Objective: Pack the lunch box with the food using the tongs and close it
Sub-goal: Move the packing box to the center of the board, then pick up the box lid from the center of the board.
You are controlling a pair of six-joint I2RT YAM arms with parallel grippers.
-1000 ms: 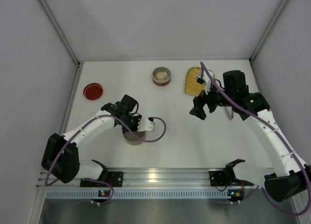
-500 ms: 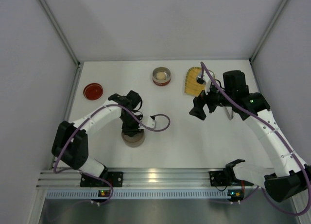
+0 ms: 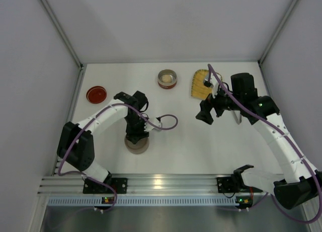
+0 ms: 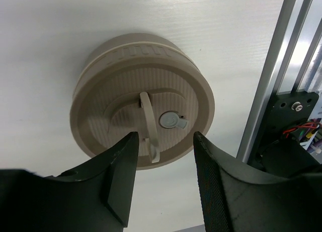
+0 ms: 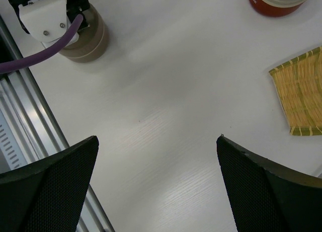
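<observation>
The lunch box [image 3: 137, 144] is a round beige container with its lid on, at the near left. On the lid [image 4: 142, 98] are a loop handle [image 4: 149, 125] and a small grey valve. My left gripper [image 4: 163, 141] hangs open just above the lid, holding nothing. A whitish lump of food [image 3: 166, 79] lies in a red tin at the back. My right gripper [image 3: 206, 114] is wide open over bare table, empty. A slim grey strip, apparently the tongs [image 3: 237, 118], shows beside the right arm, mostly hidden.
A yellow woven tray [image 3: 200, 84] lies at the back right, beside the red tin [image 5: 274, 1]. A red lid [image 3: 96, 94] lies at the far left. The aluminium rail [image 4: 274, 76] runs along the near edge, close to the lunch box.
My left gripper has gone from shut to open over the lunch box lid, and the left arm has swung inward. The right arm has not moved.
</observation>
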